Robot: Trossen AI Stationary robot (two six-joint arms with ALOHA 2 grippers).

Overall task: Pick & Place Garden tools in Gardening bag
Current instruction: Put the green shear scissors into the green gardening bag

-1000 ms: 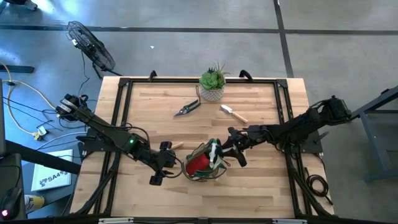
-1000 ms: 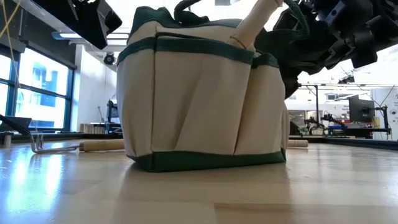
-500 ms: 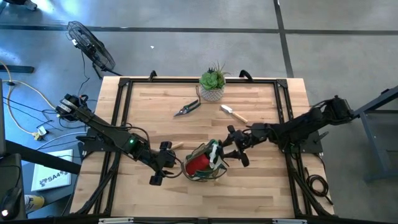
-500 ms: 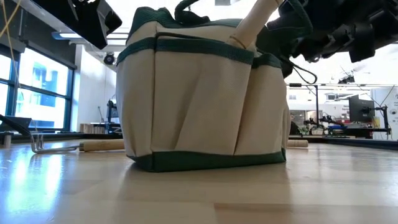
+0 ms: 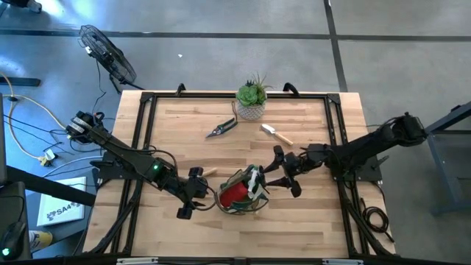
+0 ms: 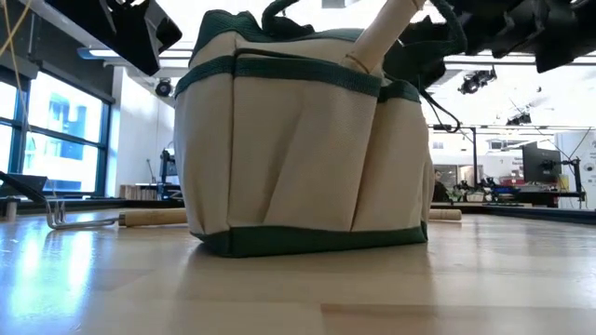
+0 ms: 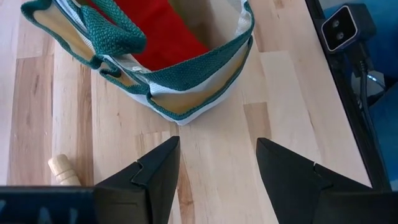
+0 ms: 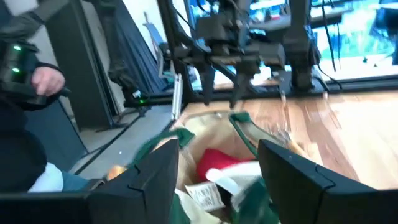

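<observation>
The olive-and-tan gardening bag (image 5: 239, 195) stands on its base near the table's front middle. It holds the red cone-shaped piece (image 5: 233, 193) and the green-and-white piece (image 5: 255, 181). A wooden tool handle (image 6: 384, 33) sticks up out of the bag. My right gripper (image 5: 285, 172) hovers open just right of the bag and above it. My left gripper (image 5: 196, 193) is open and empty just left of the bag. A rake (image 6: 58, 216) lies on the table left of the bag. Pruning shears (image 5: 221, 129) and a trowel (image 5: 277, 134) lie farther back.
A green spiky plant in a white pot (image 5: 252, 99) stands at the far edge's middle. A black frame (image 5: 147, 110) runs around the tabletop. In the right wrist view a person's hand (image 8: 46, 78) shows beyond the table.
My right gripper has risen from the bag's top, and is now almost out of the low view. The bag and the tools in it have stayed in place.
</observation>
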